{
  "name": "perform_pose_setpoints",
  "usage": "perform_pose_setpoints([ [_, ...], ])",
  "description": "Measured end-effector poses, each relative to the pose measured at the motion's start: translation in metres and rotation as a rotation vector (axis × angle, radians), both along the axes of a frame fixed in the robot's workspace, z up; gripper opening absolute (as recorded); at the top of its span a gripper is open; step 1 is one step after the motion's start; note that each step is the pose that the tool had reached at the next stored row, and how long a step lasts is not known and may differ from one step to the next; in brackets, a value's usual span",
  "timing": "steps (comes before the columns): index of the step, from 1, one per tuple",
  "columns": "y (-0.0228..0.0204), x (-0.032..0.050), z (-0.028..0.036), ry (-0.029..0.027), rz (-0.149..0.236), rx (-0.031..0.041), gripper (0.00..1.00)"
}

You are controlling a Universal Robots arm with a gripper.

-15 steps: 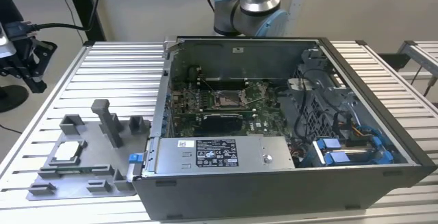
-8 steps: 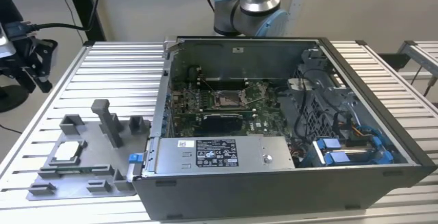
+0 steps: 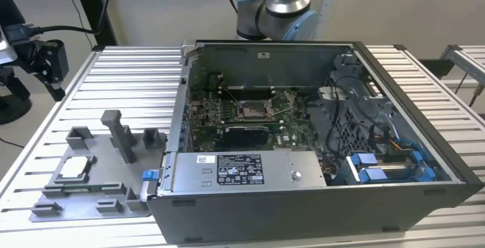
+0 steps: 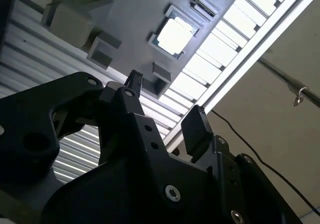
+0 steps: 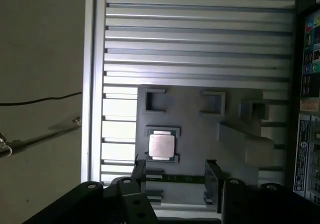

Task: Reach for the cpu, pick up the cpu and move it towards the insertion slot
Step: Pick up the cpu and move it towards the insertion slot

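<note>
- Looking at the exterior view: the gripper hangs over the slatted table at the exterior view's left. It is clear of everything.
- The cpu lies flat in a pocket of the grey fixture plate, below the gripper and apart from it.
- The insertion slot sits inside the open computer case, well apart from the gripper.
- Second wrist view: gripper jaws spread wide with nothing between them. The cpu is out beyond the fingertips, untouched, in its fixture plate.
- First wrist view: gripper is wide and empty. The cpu is just ahead of the tips, nearer one finger than the other. The computer case is off to the side.
</note>
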State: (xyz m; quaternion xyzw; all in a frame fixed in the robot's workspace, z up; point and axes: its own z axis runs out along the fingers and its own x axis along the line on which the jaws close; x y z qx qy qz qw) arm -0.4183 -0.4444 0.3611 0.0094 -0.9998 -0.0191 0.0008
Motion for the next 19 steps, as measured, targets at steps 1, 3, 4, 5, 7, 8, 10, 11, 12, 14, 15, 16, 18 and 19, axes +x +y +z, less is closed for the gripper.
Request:
perform_pose_setpoints([
  [1,0.0000,0.0000,0.0000,0.0000,0.000,0.0000,1.00],
  [3,0.0000,-0.0001,-0.0003,0.0000,0.000,0.0000,1.00],
  [4,0.0000,-0.0001,-0.0012,0.0000,0.000,0.0001,1.00],
  [5,0.0000,-0.0001,-0.0025,-0.0001,0.000,0.0001,1.00],
  [7,0.0000,-0.0001,-0.0059,0.0000,0.000,0.0000,1.00],
  [8,0.0000,-0.0001,-0.0077,0.0000,0.000,0.0000,1.00],
  [10,0.0000,-0.0001,-0.0115,0.0000,0.000,0.0001,1.00],
  [11,0.0000,-0.0001,-0.0132,0.0000,0.000,0.0001,1.00],
  [12,0.0000,-0.0001,-0.0151,0.0001,0.000,0.0000,1.00],
  [14,0.0000,-0.0001,-0.0186,-0.0001,0.000,0.0001,1.00],
  [15,0.0000,-0.0001,-0.0203,0.0000,0.000,0.0001,1.00],
  [16,0.0000,-0.0001,-0.0220,0.0000,0.000,0.0000,1.00],
  [18,0.0000,-0.0001,-0.0256,0.0001,0.000,0.0000,1.00],
  [19,0.0000,-0.0001,-0.0273,0.0001,0.000,0.0000,1.00],
])
